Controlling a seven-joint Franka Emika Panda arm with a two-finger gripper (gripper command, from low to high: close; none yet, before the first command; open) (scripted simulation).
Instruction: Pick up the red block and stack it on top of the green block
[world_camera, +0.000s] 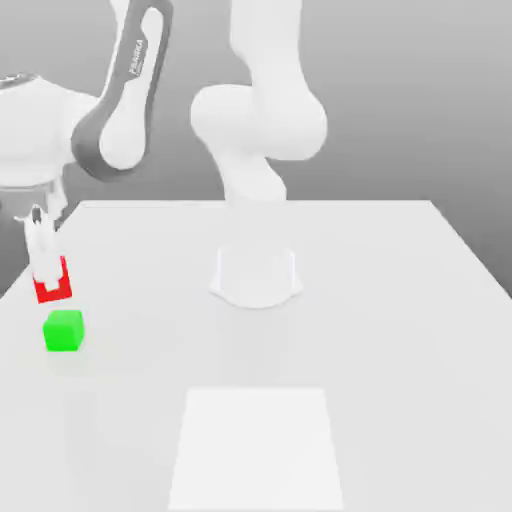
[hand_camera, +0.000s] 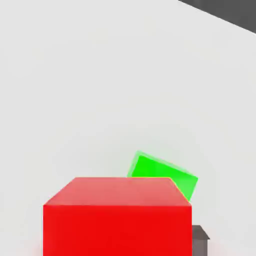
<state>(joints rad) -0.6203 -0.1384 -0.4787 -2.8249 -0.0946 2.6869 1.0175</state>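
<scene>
1. Spreads wide under everything as the table (world_camera: 380, 300), with a pale flat square (world_camera: 256, 450) well apart from both blocks, hardly in the way.
2. Reaches out to the exterior view's left as the arm (world_camera: 258, 120); could nudge the lower block if swung across too low.
3. Clamps the red block (hand_camera: 117, 230) firmly as the gripper (world_camera: 51, 282), closed to the cube's width.
4. Hangs slightly tilted near the green block (world_camera: 63, 331) in that grip; could land on an edge and topple if released so.
5. Sits turned relative to the held cube as the green block; could catch a corner or slide if pressed off-centre.
</scene>
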